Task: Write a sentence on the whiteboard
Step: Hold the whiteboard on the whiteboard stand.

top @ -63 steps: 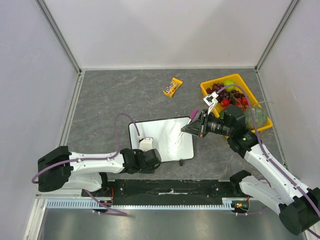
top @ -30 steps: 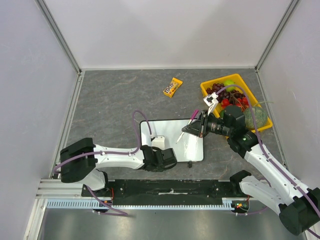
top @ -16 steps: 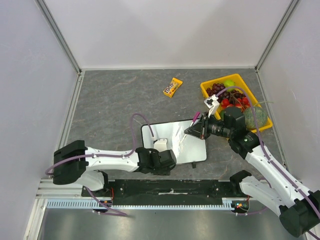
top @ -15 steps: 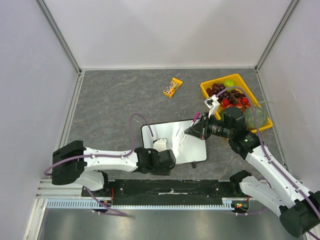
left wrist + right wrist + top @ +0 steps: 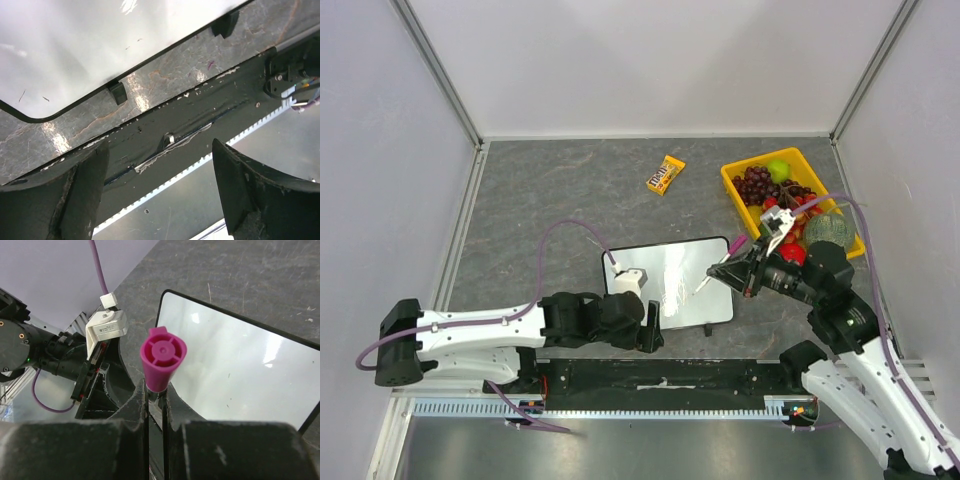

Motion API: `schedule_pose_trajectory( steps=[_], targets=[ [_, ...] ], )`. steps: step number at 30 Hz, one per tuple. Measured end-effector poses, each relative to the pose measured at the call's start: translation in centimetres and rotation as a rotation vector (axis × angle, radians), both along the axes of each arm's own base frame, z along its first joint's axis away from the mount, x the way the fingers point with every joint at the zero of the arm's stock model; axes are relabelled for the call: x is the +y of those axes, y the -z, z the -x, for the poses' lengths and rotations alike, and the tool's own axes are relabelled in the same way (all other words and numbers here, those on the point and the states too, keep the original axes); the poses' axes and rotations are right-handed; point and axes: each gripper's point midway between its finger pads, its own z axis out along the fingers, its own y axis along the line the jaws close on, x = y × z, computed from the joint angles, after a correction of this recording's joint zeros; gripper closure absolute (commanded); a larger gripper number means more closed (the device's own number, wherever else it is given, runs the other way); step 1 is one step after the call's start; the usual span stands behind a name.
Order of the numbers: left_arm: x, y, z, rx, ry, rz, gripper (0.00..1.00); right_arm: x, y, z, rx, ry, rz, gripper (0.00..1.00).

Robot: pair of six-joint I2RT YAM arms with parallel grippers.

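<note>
**A:** Start nearest. What is the left gripper (image 5: 650, 330) doing?

**B:** It sits at the near edge of the board (image 5: 670, 280), over the black base rail (image 5: 220, 100). In its wrist view the fingers (image 5: 55, 200) stand wide apart with nothing between them.

**A:** And the board itself?

**B:** It lies flat on the table (image 5: 550, 200), near and about centre, just beyond that gripper. Small feet (image 5: 118, 93) lift it off the stone. No sentence shows on it, only a few tiny specks.

**A:** How would it handle?

**B:** I judge it light, stiff and glossy, so it will likely skate on those feet under pen pressure. The rim (image 5: 240, 316) at the near left corner looks the best place to pin or pinch it, away from where the marker (image 5: 710, 280) works.

**A:** Who has the marker?

**B:** The right gripper (image 5: 730, 270) is clamped on its barrel. The pink end (image 5: 162, 352) points up and to the far right, and the tip slants down over the board's right part. I can't tell whether the tip touches.

**A:** Any risk in that hold?

**B:** A thin, smooth barrel could twist or slide back between the pads if pressed hard. Light pressure seems wise.

**A:** And farther off?

**B:** A yellow tray (image 5: 745, 164) of fruit sits far right and a candy packet (image 5: 666, 174) far centre. Both are apart from the board.
</note>
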Motion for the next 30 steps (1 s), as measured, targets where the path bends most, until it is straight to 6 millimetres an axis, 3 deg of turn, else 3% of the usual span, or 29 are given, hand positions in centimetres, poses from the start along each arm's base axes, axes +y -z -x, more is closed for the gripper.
schedule_pose_trajectory(
  steps=[4,9,17,20,23,26,30],
  targets=[
    [-0.1,-0.9,0.2,-0.019,0.053,0.025,0.09,-0.8,-0.3,0.5,-0.031,0.037,-0.014,1.0],
    [-0.2,-1.8,-1.1,-0.035,0.082,0.044,0.09,-1.1,3.3,-0.1,0.063,0.079,0.033,1.0],
    [-0.3,-6.0,-7.8,-0.08,0.031,0.16,0.05,-0.7,6.4,-1.2,0.152,0.066,0.112,1.0],
    [0.8,-8.0,-10.6,-0.12,0.0,0.232,0.05,-0.1,6.7,-1.6,0.159,0.047,0.114,1.0],
    [1.9,-9.7,-12.2,-0.155,-0.027,0.296,0.05,0.5,7.0,-2.3,0.168,0.028,0.114,1.0],
    [3.0,-11.1,-12.7,-0.189,-0.039,0.364,0.05,1.2,7.4,-3.0,0.182,0.005,0.11,1.0],
    [3.9,-11.8,-11.8,-0.205,-0.028,0.409,0.05,2.3,7.7,-4.1,0.199,-0.027,0.095,1.0]
  ],
)
